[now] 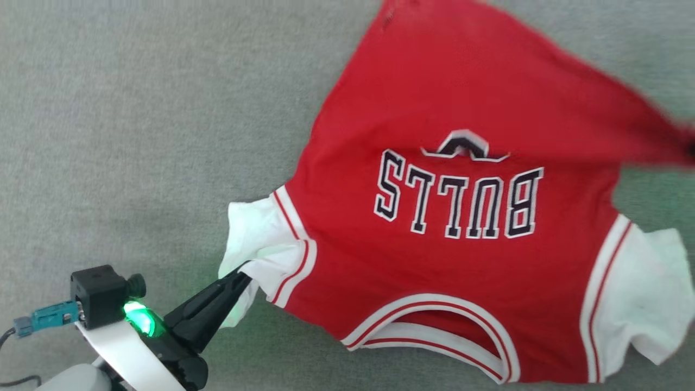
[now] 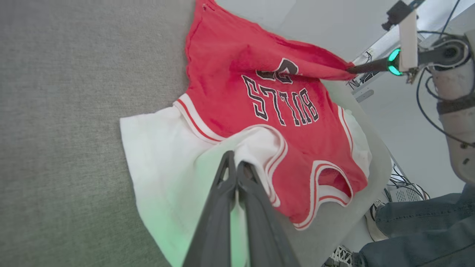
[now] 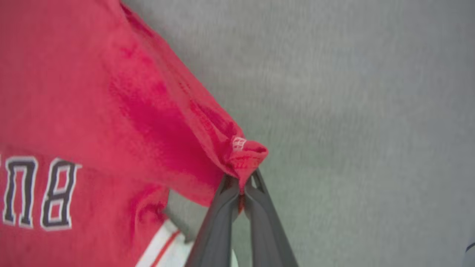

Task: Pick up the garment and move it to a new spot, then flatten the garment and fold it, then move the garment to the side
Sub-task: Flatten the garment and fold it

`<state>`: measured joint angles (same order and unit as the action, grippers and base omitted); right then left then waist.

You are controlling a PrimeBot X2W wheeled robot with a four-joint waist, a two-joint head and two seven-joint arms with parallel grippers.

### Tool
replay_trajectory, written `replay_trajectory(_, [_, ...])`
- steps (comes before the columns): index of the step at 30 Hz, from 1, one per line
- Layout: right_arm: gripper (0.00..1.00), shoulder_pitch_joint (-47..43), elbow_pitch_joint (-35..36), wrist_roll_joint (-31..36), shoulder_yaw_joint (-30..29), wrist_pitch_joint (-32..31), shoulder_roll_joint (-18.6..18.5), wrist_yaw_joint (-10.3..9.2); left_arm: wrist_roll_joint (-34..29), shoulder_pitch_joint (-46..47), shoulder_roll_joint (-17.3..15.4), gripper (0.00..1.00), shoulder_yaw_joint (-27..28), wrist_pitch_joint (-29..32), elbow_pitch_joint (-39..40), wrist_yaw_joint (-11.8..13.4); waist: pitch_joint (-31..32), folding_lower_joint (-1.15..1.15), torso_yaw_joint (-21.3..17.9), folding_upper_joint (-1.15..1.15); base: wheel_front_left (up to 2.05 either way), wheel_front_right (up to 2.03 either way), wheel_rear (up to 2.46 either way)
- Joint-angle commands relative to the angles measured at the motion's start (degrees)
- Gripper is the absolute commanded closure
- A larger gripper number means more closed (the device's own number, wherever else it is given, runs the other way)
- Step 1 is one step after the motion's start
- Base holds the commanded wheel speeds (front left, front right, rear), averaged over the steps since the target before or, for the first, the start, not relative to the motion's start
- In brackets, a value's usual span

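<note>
You are looking down at the garment (image 1: 434, 228), and it is lying spread on the grey table (image 1: 136, 136) with its front facing up. The word BULLS (image 1: 459, 201) is showing upside down in the head view. Your left gripper (image 1: 242, 276) is pinching the white sleeve (image 1: 260, 239) at the lower left, with its two fingers squeezed together on the cloth (a green light (image 1: 138, 317) is glowing on the wrist behind it). Your right gripper (image 3: 242, 187) is squeezing a red corner (image 3: 245, 152) of the bottom edge. That corner is being held up off the table, so the red cloth is stretching toward it. The other white sleeve (image 1: 646, 293) is resting flat on the right. The neck hole (image 1: 434, 326) is sitting nearest to you. In the left wrist view, a person's legs (image 2: 423, 226) in blue jeans are showing beside the table.
</note>
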<state>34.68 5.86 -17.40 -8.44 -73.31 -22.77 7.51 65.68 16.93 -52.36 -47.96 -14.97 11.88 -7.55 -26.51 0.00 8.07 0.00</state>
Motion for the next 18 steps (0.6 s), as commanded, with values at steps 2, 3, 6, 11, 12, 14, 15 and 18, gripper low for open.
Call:
replay_trajectory(2, [1.00,-8.5,5.5,-3.4,-1.7,-2.2,0.7,-0.04,0.5,-1.2,0.3,1.00,0.9,-0.3,-1.1,0.1,2.8,0.00,-2.4,0.00,0.00,0.00,0.00])
replay_trajectory(3, [1.00,-12.4,7.7,-4.6,-2.2,-3.2,1.0,-0.04,0.5,-1.5,0.4,1.00,1.2,-0.3,-1.4,0.1,3.2,0.00,-2.8,0.00,0.00,0.00,0.00])
replay_trajectory(6, [1.00,-23.6,13.5,-7.6,-3.3,-4.9,3.1,-0.04,0.8,-2.4,1.1,1.00,1.8,-0.3,-2.4,0.1,4.3,0.00,-3.7,0.00,0.00,0.00,0.00])
replay_trajectory(11, [1.00,-39.2,19.6,-10.2,-1.1,-5.1,7.5,-0.04,1.7,-4.2,2.4,1.00,3.8,-0.3,-3.1,0.1,5.3,0.00,-4.8,0.00,0.00,0.00,0.00])
replay_trajectory(12, [1.00,-41.5,20.2,-10.3,-0.4,-4.6,8.2,-0.04,1.8,-4.5,2.5,1.00,4.0,-0.3,-3.2,0.1,5.4,0.00,-4.9,0.00,0.00,0.00,0.00])
replay_trajectory(14, [1.00,-47.1,21.4,-9.9,1.5,-2.8,10.0,-0.04,1.6,-5.0,2.6,1.00,4.1,-0.3,-3.4,0.1,5.7,0.00,-4.8,0.00,0.00,0.00,0.00])
replay_trajectory(15, [1.00,-48.4,21.8,-9.8,1.9,-1.9,10.4,-0.04,1.6,-5.1,2.7,1.00,4.2,-0.3,-3.5,0.1,5.8,0.00,-4.7,0.00,0.00,0.00,0.00])
replay_trajectory(18, [1.00,-50.6,23.0,-9.8,1.8,1.8,11.3,-0.04,1.7,-5.1,3.0,1.00,4.3,-0.3,-3.8,0.1,5.8,0.00,-4.6,0.00,0.00,0.00,0.00])
